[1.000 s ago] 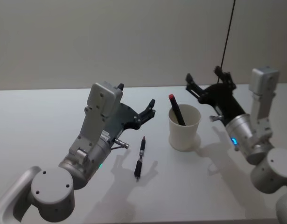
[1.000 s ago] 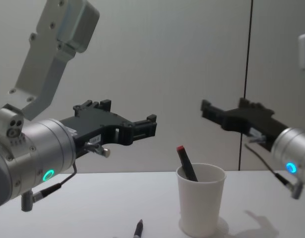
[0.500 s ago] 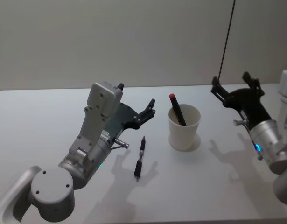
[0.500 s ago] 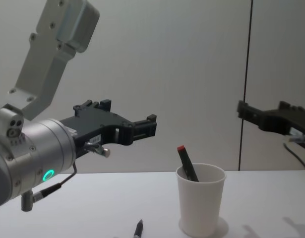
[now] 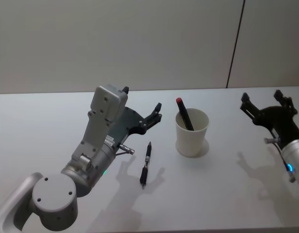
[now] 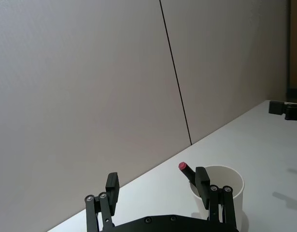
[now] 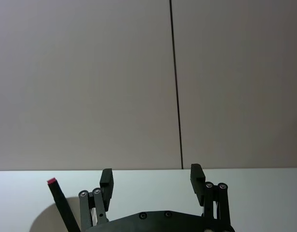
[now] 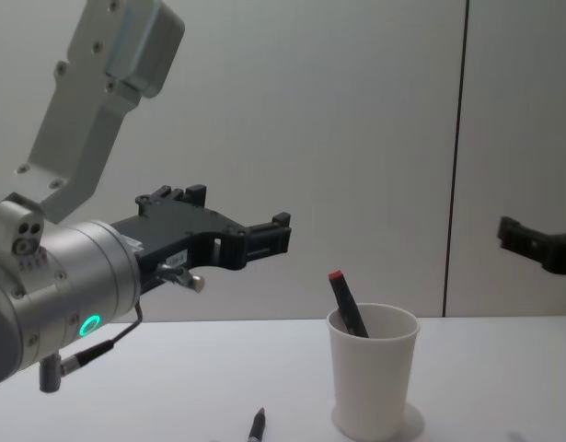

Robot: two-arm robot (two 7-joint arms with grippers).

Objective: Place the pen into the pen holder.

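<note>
The pen holder is a white paper cup standing upright on the table; a black pen with a red cap leans inside it. A second black pen lies flat on the table, left of the cup and nearer me. My left gripper hovers open and holds nothing, above the table, just beyond the lying pen and left of the cup. My right gripper is open and holds nothing, well to the right of the cup. In the chest view the cup stands right of the left gripper.
The white table runs back to a plain grey wall with a dark vertical seam. Bare tabletop lies between the cup and the right gripper, and along the front edge.
My right gripper has drawn back from beside the cup, moving to the right and staying open. The left arm, both pens and the cup have not moved.
</note>
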